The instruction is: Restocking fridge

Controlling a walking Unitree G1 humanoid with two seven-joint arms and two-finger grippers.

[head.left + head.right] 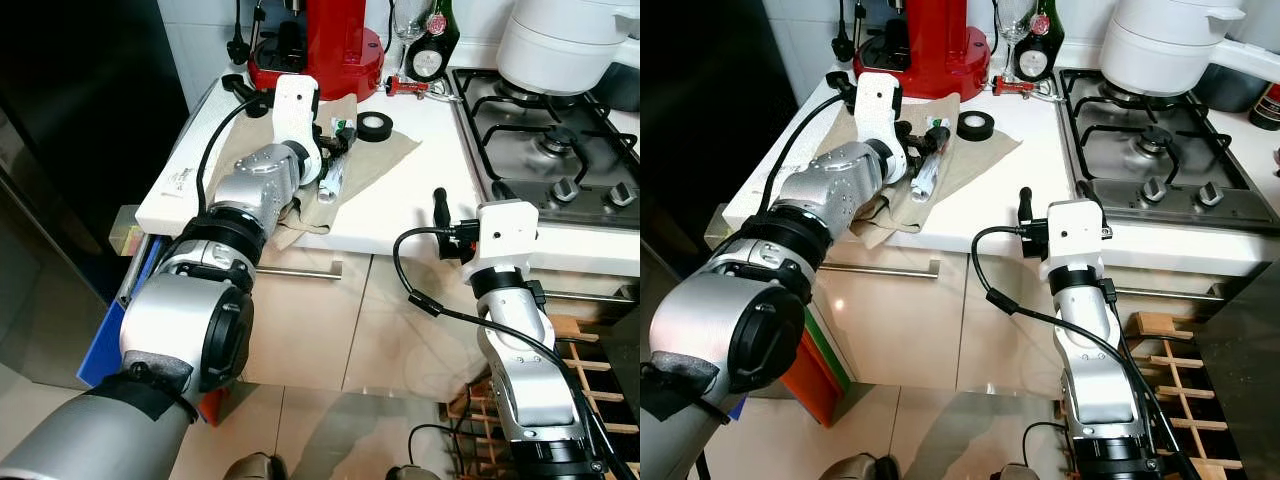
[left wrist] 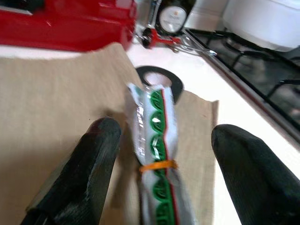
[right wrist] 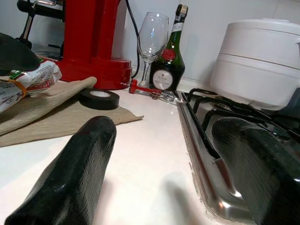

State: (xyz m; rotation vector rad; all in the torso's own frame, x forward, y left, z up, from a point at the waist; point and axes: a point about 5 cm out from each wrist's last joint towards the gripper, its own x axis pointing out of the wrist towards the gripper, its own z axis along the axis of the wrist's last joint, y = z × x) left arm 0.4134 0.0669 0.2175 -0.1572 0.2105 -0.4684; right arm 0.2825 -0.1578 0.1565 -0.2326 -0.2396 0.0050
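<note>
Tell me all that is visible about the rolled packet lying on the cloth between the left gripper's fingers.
The packet is a long, crinkled roll of shiny plastic film, white and clear with green and red print, bound around its middle by an orange rubber band. It lies flat on the beige cloth on the white counter, one end pointing at the black tape roll. The left gripper is open and straddles it; whether a finger touches it is unclear.

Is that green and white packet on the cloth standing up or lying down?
Lying down. The packet rests flat along the cloth, a rubber band around it, between the open fingers of the left gripper.
</note>
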